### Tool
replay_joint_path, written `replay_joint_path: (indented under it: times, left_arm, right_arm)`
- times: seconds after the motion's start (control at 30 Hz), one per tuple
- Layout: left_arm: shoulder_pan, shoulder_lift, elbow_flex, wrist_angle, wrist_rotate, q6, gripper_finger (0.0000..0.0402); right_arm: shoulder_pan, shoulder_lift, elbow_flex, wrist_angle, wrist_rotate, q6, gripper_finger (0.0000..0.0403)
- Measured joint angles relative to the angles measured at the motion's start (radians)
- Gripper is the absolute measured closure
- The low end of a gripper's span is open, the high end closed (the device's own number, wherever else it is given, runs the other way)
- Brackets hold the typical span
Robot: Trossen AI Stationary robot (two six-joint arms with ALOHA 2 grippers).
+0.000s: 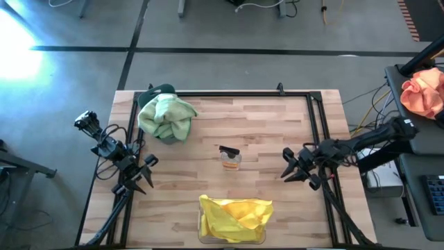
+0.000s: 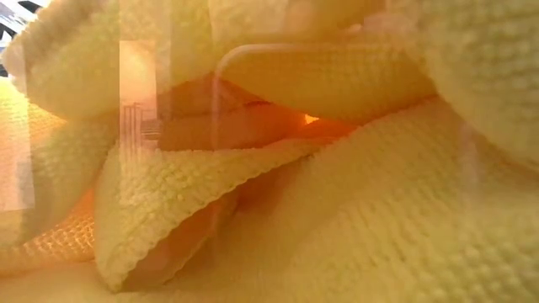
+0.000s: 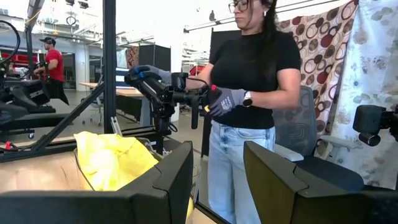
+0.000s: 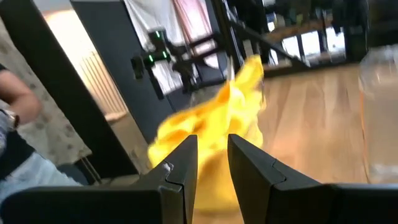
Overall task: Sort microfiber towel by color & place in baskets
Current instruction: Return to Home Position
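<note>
— Where are the microfiber towels found?

— The green towels (image 1: 166,117) are heaped in the teal basket (image 1: 161,89) at the back-left corner of the table (image 1: 277,125). The yellow towels (image 1: 236,215) are piled in the clear basket (image 1: 232,241) at the middle of the front edge. The low view is filled by them, pressed against the clear wall.

— How are the grippers held?

— The left gripper (image 1: 144,173) is seen at the left edge and the right gripper (image 1: 286,167) at the right edge, both well apart from the baskets. The fingers are parted on each, widely on the left and by a narrower gap on the right. Nothing is held between them.

— Is anything else noted?

— A small amber-and-black object (image 1: 230,158) is seen near the table's middle. An orange-pink cloth (image 1: 424,94) is laid off the table, beyond the right edge. In the left wrist view a person (image 3: 255,93) is seen standing beyond the table, with gloved hands on a dark arm.
</note>
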Motion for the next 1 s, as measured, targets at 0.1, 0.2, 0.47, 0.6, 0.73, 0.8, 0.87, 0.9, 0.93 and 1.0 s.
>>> replay_joint_path:
  times: [0.1, 0.2, 0.47, 0.6, 0.73, 0.8, 0.87, 0.9, 0.93, 1.0]
  left_arm:
    - [0.000, 0.000, 0.000, 0.000, 0.000, 0.000, 0.0274]
    - [0.000, 0.000, 0.000, -0.001, 0.000, 0.000, 0.0274]
    - [0.000, 0.000, 0.000, -0.001, 0.000, 0.000, 0.0274]
    - [0.000, 0.000, 0.000, -0.001, 0.000, 0.000, 0.0274]
    - [0.000, 0.000, 0.000, -0.002, 0.000, 0.000, 0.0274]
    - [0.000, 0.000, 0.000, -0.002, 0.000, 0.000, 0.0274]
    - [0.000, 0.000, 0.000, -0.002, 0.000, 0.000, 0.0274]
    - [0.000, 0.000, 0.000, -0.002, 0.000, 0.000, 0.0274]
    - [0.000, 0.000, 0.000, -0.002, 0.000, 0.000, 0.0274]
    - [0.000, 0.000, 0.000, -0.002, 0.000, 0.000, 0.0274]
  right_arm:
    - [0.000, -0.063, 0.000, -0.111, 0.000, 0.000, 0.0321]
    - [0.000, -0.119, 0.000, -0.196, 0.000, 0.000, 0.0321]
    - [0.000, -0.242, 0.000, -0.281, 0.000, 0.000, 0.0321]
    - [0.000, -0.299, 0.000, -0.307, 0.000, 0.000, 0.0321]
    - [0.000, -0.337, 0.000, -0.308, 0.000, 0.000, 0.0321]
    - [0.000, -0.355, 0.000, -0.311, 0.000, 0.000, 0.0321]
    - [0.000, -0.370, 0.000, -0.310, 0.000, 0.000, 0.0321]
    - [0.000, -0.376, 0.000, -0.311, 0.000, 0.000, 0.0321]
    - [0.000, -0.382, 0.000, -0.314, 0.000, 0.000, 0.0321]
    - [0.000, -0.396, 0.000, -0.334, 0.000, 0.000, 0.0321]
